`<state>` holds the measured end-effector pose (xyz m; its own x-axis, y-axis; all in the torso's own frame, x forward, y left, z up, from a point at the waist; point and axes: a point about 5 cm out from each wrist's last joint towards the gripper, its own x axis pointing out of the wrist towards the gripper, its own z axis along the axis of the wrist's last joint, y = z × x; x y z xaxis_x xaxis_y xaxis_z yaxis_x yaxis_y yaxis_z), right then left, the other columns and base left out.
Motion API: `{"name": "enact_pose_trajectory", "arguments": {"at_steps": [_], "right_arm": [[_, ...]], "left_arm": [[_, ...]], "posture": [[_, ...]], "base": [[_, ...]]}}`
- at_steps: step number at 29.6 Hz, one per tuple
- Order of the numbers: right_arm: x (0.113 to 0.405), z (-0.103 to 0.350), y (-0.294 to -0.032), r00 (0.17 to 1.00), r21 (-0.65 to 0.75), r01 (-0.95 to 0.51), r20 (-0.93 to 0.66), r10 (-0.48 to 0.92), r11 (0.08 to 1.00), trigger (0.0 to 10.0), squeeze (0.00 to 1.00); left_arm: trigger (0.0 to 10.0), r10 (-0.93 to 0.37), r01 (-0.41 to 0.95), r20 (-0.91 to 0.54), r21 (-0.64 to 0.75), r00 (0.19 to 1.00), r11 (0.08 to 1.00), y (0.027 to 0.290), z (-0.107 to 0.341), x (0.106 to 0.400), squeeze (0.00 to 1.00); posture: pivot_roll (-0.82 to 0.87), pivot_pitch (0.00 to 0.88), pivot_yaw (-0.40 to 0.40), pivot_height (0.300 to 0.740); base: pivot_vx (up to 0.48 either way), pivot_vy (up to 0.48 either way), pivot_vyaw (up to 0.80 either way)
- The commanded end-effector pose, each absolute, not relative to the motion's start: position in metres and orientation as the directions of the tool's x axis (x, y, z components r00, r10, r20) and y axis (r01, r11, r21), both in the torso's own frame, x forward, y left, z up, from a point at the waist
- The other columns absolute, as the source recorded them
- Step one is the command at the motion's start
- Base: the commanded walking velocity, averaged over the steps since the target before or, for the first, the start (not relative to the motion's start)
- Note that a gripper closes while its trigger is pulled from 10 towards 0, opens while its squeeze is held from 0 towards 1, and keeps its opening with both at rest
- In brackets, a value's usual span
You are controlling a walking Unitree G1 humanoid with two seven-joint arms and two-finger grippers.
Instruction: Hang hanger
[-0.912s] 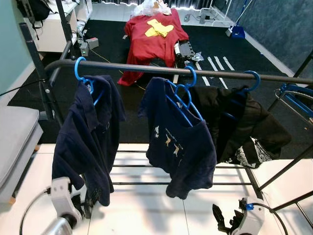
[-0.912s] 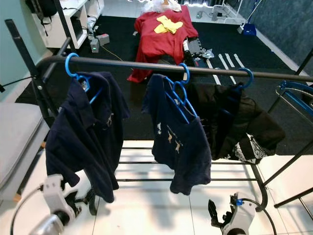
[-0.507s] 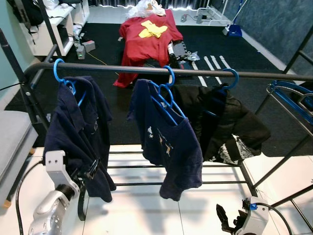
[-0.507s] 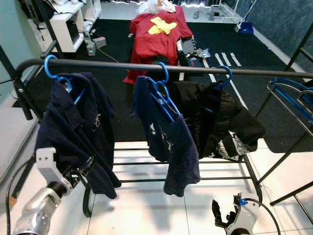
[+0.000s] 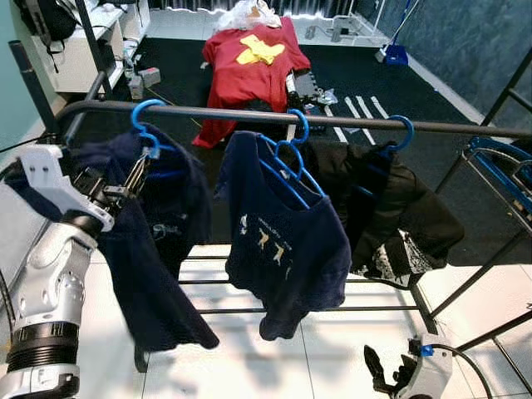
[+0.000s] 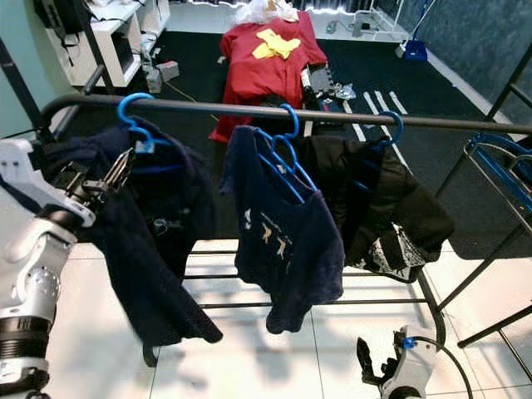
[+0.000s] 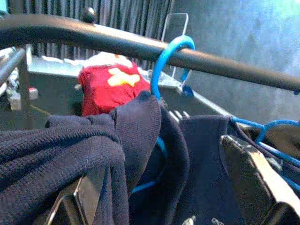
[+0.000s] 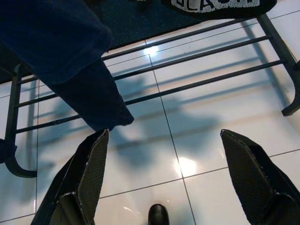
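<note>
Right hand (image 5: 391, 381): low beneath rail (image 5: 349, 122), fingers spread, idle above floor tiles. Left hand (image 5: 116, 189): raised since 0.9 s ago from beneath rail to just below it, fingers apart around dark shirt (image 5: 154, 249) fabric, lifting it sideways. Blue hanger (image 5: 148, 125): hook over rail, left end. Hanging judged essentially done; release remaining. Beyond rail: red garment (image 5: 253, 66) on black rug.

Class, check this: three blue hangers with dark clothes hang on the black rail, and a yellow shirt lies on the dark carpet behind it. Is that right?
Not quite: the shirt on the carpet is red with a yellow patch, as the left eye view shows. The three blue hangers with dark clothes do hang on the black rail.
</note>
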<state>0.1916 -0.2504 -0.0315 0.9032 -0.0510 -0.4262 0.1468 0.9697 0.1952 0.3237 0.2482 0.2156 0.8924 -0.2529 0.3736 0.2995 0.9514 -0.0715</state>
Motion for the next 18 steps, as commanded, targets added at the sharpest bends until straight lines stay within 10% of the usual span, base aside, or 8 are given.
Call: {"name": "enact_pose_trajectory", "arguments": {"at_steps": [1, 6, 16, 18], "right_arm": [[0.185, -0.036, -0.251, 0.895, 0.197, 0.165, -0.442, -0.062, 0.966, 10.0, 0.00], [0.186, -0.036, -0.251, 0.896, 0.198, 0.165, -0.439, -0.063, 0.966, 10.0, 0.00], [0.185, -0.035, -0.252, 0.898, 0.198, 0.164, -0.435, -0.063, 0.966, 10.0, 0.00], [0.185, -0.035, -0.252, 0.899, 0.197, 0.163, -0.433, -0.064, 0.967, 10.0, 0.00]], "left_arm": [[10.0, -0.338, 0.354, 0.335, 0.014, 0.880, 0.935, 0.245, 0.220, 0.320, 0.00], [10.0, -0.517, 0.501, -0.026, 0.291, 0.856, 0.815, 0.247, 0.192, 0.310, 0.00], [10.0, -0.562, 0.614, -0.248, 0.344, 0.789, 0.710, 0.253, 0.171, 0.297, 0.00], [10.0, -0.665, 0.740, -0.324, 0.295, 0.673, 0.605, 0.244, 0.172, 0.280, 0.00]], "posture": [[0.01, 0.094, -0.042, 0.740], [0.01, 0.095, -0.042, 0.740], [0.01, 0.093, -0.040, 0.740], [0.01, 0.092, -0.040, 0.740]], "base": [[0.000, 0.000, 0.00], [0.000, 0.000, 0.00], [0.000, 0.000, 0.00], [0.000, 0.000, 0.00]]}}
